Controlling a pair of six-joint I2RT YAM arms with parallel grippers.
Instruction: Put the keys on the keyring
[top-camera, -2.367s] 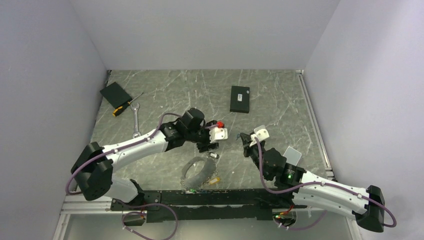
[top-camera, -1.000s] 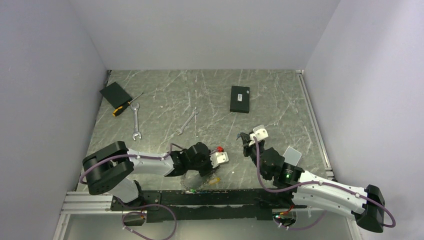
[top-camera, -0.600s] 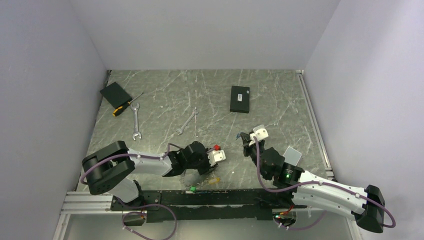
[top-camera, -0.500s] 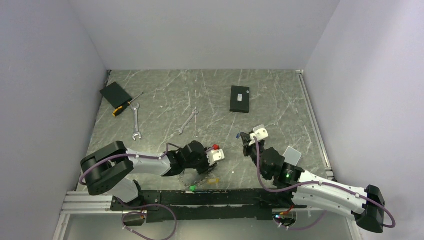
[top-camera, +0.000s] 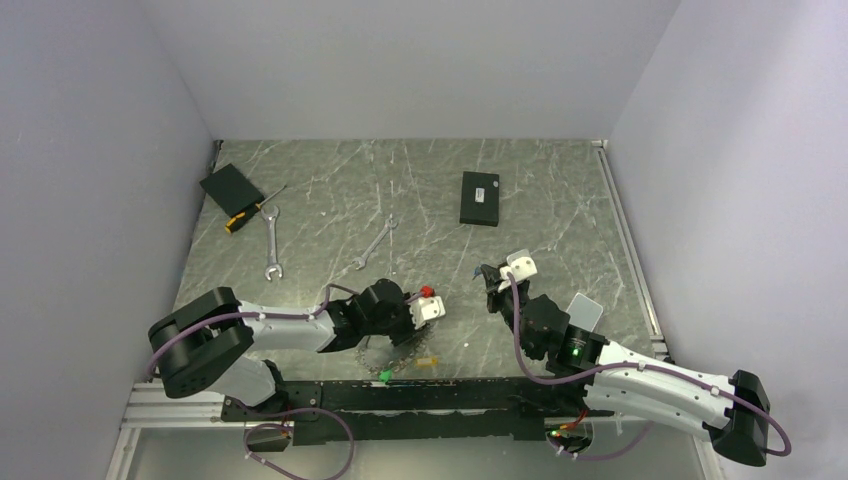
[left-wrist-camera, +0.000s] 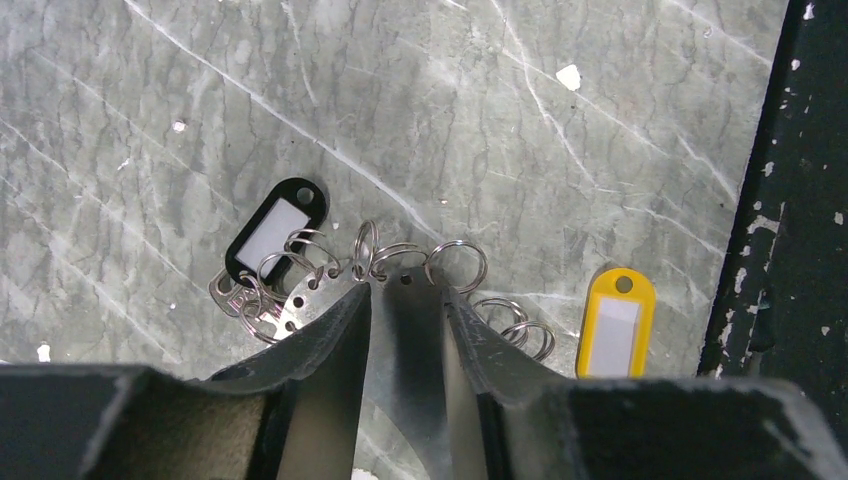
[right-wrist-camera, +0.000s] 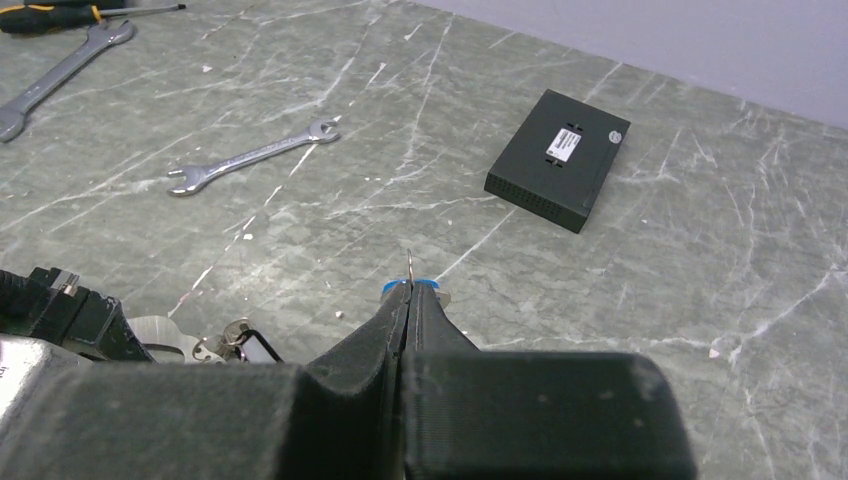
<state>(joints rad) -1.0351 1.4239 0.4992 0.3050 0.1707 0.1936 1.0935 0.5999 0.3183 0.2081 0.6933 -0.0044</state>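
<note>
Showing the keyring (left-wrist-camera: 404, 335) at the near middle of the desk (top-camera: 330, 190), just ahead of the arm bases. Its row of small split rings (left-wrist-camera: 455, 266) runs from 9 to 3 o'clock across the left wrist view. A black tag (left-wrist-camera: 275, 228) sits at the 9 o'clock end of that row. A yellow tag (left-wrist-camera: 612, 322) lies just beyond the 3 o'clock end; whether it is attached cannot be told.

The left claw (left-wrist-camera: 405, 292) meets the ring from 6 o'clock in that view and straddles its flat metal edge, still part open. The right claw (right-wrist-camera: 406, 298) is pressed together on a blue-headed key (right-wrist-camera: 428, 286), whose thin wire eye stands up past the fingertips, clear of the desk.

In the overhead view this key lies at about 2 o'clock from the keyring, near but apart, so the ring sits at about 8 o'clock from the right claw. The coming move looks to belong to the left arm, which would close its claw on the ring.

A green-headed key (top-camera: 384, 377) lies at 6 o'clock of the ring, loose on the desk.
</note>
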